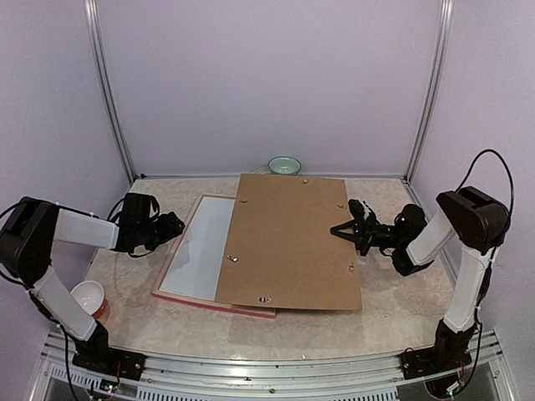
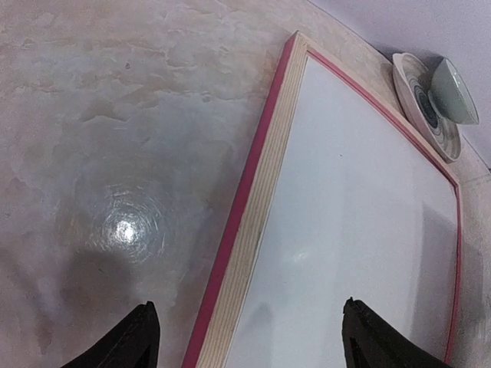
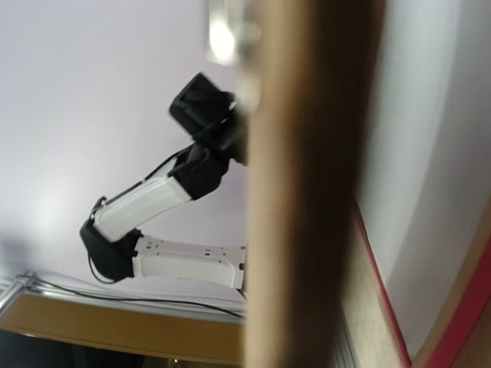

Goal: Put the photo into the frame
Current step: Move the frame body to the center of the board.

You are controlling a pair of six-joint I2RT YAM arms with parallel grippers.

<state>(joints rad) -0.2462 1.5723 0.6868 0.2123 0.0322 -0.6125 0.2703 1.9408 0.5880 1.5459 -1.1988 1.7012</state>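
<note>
- The table point(image 1: 393, 309) is a pale, marbled beige slab that fills the lower half of the top view. In the left wrist view it shows a bright round glare spot at left of centre.
- Plain lavender walls point(image 1: 267, 83) close in the back and both sides, with metal posts point(image 1: 109, 92) at the rear corners.
- A pale green bowl point(image 1: 284, 164) sits at the back edge of the table, top centre. A white cup with a red base point(image 1: 88, 296) stands at lower left.
- The frame point(image 1: 213, 304) lies flat on the table left of centre. Its pale wood side is up and its pink-red edge shows along the near rail.
- A plain white sheet point(image 1: 201, 246) fills the uncovered left part of the opening; what sheet it is cannot be told.
- A brown hardboard backing point(image 1: 288, 242) lies slanted over the frame's right part and overhangs it toward the right.
- The left gripper point(image 1: 170, 227) hangs at the left, beside the frame. Its fingers point(image 2: 142, 337) are spread wide on either side of the frame's left rail point(image 2: 253, 207), and they hold nothing.
- The right gripper point(image 1: 341, 231) is at the backing's right edge with its jaws pressed together, pinching that edge. The edge runs as a blurred brown band point(image 3: 303, 192) up through the right wrist view.
</note>
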